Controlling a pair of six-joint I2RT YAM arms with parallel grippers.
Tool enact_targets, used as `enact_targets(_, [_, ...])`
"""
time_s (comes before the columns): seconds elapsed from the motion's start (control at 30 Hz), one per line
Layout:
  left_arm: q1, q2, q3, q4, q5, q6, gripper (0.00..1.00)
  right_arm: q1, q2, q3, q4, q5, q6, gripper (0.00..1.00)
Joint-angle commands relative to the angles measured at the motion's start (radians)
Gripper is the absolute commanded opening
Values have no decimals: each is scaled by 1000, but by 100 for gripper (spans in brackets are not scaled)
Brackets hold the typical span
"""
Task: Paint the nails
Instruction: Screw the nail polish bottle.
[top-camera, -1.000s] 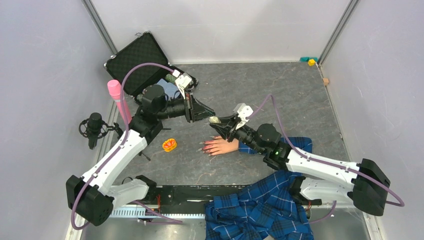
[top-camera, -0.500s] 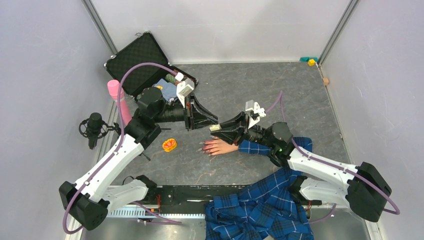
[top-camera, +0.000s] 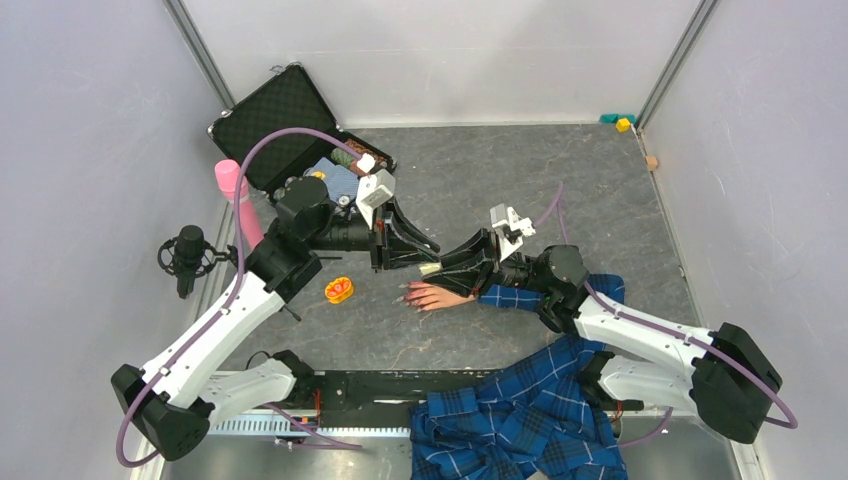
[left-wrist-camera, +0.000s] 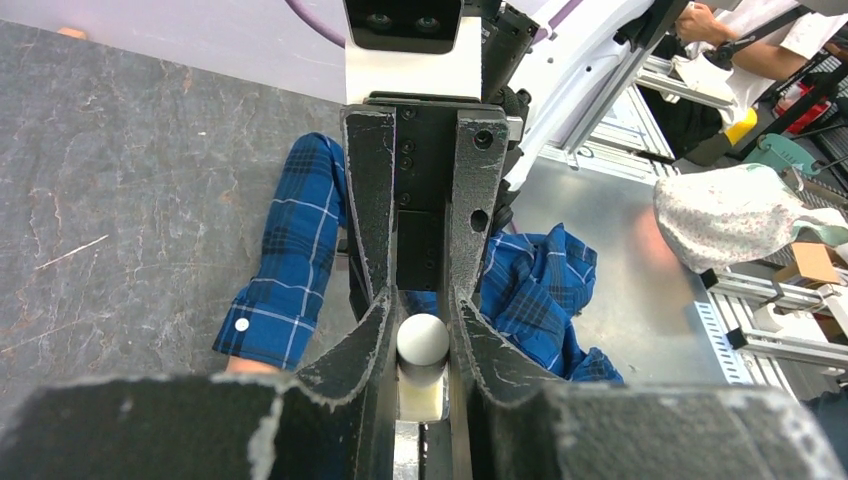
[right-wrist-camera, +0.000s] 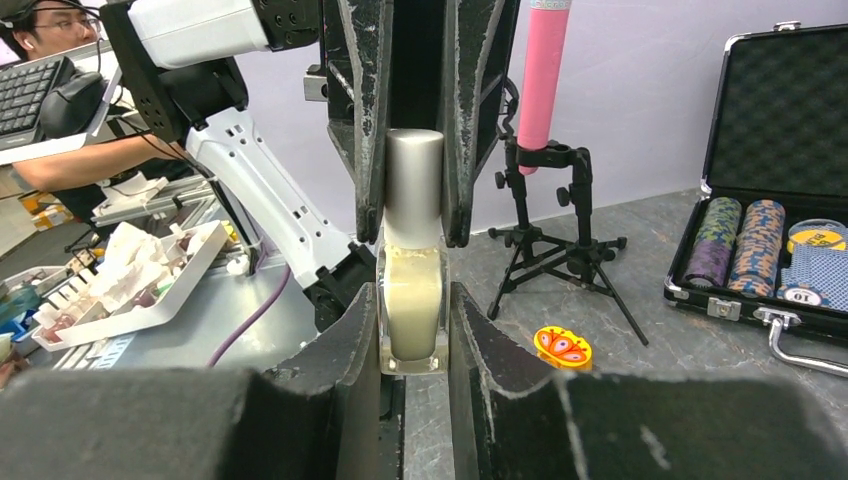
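Note:
The flesh-coloured mannequin hand (top-camera: 443, 295) in a blue plaid sleeve (top-camera: 510, 296) lies palm down mid-table; its reddish-pink nails (top-camera: 408, 297) point left. My right gripper (top-camera: 441, 267) is shut on the body of a small clear bottle (right-wrist-camera: 412, 300) well above the hand. My left gripper (top-camera: 425, 262) meets it head-on, shut on the bottle's silvery-white cap (left-wrist-camera: 422, 338), which also shows in the right wrist view (right-wrist-camera: 413, 185). The hand is mostly hidden in the left wrist view, where the sleeve (left-wrist-camera: 285, 280) shows; the right wrist view shows neither.
An open black case (top-camera: 275, 125) with poker chips (right-wrist-camera: 740, 240) sits at the back left. A pink cylinder on a stand (top-camera: 232, 190) and a small tripod (right-wrist-camera: 565, 250) stand at the left. A yellow-orange butterfly toy (top-camera: 339, 289) lies left of the hand. Plaid cloth (top-camera: 520, 420) hangs over the front edge.
My left gripper has moved up and sideways, shut on the bottle's cap. My right gripper moved the bottle up and sideways.

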Motion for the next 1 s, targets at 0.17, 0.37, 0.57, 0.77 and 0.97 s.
enact_targets(0.17, [-53, -1, -27, -114, -9, 50, 63, -3, -55, 35, 6, 138, -130, 0])
enact_targets(0.37, [-52, -50, -45, -109, -152, 63, 100, -3, -72, 44, -91, 192, -201, 0])
enact_targets(0.57, [-42, -88, -54, -109, -307, 53, 100, -2, -82, 47, -136, 216, -245, 0])
enact_targets(0.77, [-21, -133, -81, -52, -331, 23, 100, -1, -83, 43, -163, 241, -290, 0])
enact_targets(0.97, [9, -169, -130, 49, -362, -49, 100, 17, -55, 53, -211, 334, -347, 0])
